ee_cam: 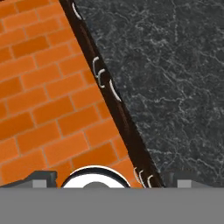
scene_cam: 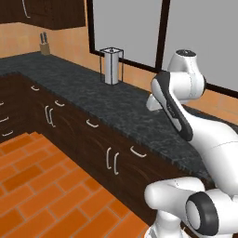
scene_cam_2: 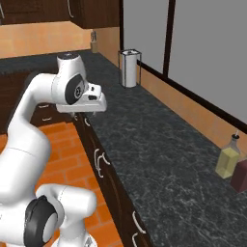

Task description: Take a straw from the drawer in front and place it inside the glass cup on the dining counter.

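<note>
Overhead, the hand view looks straight down: orange brick floor (ee_cam: 39, 100) on its left, then the dark cabinet front with several curved silver handles, then the black speckled worktop (ee_cam: 175, 78) on its right. The gripper (ee_cam: 113, 180) hangs high above that cabinet edge with its fingers (ee_cam: 43, 177) spread fully apart, grasping nothing. From the left base view, a knife block (scene_cam: 44, 45) stands far back on the worktop, a paper towel holder (scene_cam: 111, 65) nearer, and the white arm (scene_cam: 181, 93) rises at the right. From the right base view, two bottles (scene_cam_2: 231, 161) stand at the worktop's right edge.
</note>
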You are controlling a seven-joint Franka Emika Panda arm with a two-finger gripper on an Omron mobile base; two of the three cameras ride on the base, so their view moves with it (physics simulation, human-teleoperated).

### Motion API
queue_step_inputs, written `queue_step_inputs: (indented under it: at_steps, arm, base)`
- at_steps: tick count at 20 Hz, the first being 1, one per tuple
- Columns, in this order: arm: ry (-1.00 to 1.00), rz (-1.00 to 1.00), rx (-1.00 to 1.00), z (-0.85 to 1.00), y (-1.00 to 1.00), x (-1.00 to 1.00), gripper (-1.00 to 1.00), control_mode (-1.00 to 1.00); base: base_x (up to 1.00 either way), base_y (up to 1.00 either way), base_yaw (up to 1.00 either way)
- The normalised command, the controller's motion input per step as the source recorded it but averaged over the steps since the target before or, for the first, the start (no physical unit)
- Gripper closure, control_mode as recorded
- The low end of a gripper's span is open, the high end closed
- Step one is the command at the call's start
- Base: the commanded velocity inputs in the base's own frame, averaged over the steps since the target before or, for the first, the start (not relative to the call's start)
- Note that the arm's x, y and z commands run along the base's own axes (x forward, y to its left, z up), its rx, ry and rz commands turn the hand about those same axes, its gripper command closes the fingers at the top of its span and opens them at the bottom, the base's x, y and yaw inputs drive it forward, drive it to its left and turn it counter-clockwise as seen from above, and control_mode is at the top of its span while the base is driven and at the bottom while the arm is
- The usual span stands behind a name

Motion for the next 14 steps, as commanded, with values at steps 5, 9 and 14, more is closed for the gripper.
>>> queue_step_inputs:
  at_steps: [5, 9, 14]
  arm:
    - [-0.11, 0.00, -0.51, -0.52, 0.45, 0.18, -1.00, -1.00]
    - [-0.03, -0.02, -0.48, -0.71, 0.51, 0.45, -1.00, -1.00]
    - [0.00, -0.02, -0.41, -0.69, 0.48, 0.36, -1.00, -1.00]
  base:
    - [0.00, 0.00, 0.00]
    - [0.00, 0.00, 0.00]
    - [0.00, 0.00, 0.00]
